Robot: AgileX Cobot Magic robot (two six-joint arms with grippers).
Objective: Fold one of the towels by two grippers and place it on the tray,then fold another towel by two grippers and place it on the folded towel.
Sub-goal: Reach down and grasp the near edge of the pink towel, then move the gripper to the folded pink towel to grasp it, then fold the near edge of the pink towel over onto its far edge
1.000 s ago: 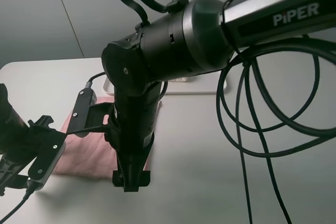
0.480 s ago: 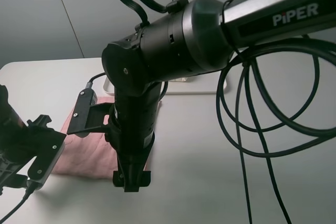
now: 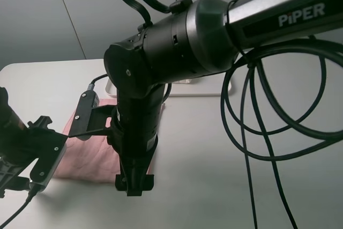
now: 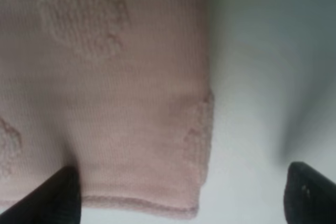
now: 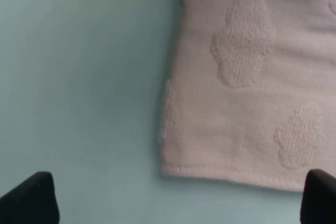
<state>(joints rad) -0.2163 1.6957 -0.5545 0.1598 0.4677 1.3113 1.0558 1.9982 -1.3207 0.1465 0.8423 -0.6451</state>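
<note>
Both end effectors stand wide open and hold nothing. The left end effector [image 4: 184, 198] has one fingertip [image 4: 60, 198] over the pink towel [image 3: 88, 154] and the other over bare tabletop [image 3: 214, 159], so a near corner of the towel lies between them. Whether that fingertip touches the cloth cannot be told. The right end effector [image 5: 173, 198] brackets the towel's other near corner in the same way, with the hem running between its two fingertips.

The pink towel lies flat on the pale tabletop, with embossed cloud shapes showing in its pile. The tray [image 3: 206, 88] sits farther back on the tabletop, apart from the towel and largely hidden behind the right arm. A plain grey panelled wall [image 3: 43, 14] rises beyond the tabletop.

The right arm [image 3: 177, 41] reaches in from the upper right across the middle, its wrist bent steeply down over the towel's near edge. Black cables [image 3: 252, 132] hang from it in loops. The left arm [image 3: 10, 127] comes in low from the left edge, angled down at the towel's left side.
</note>
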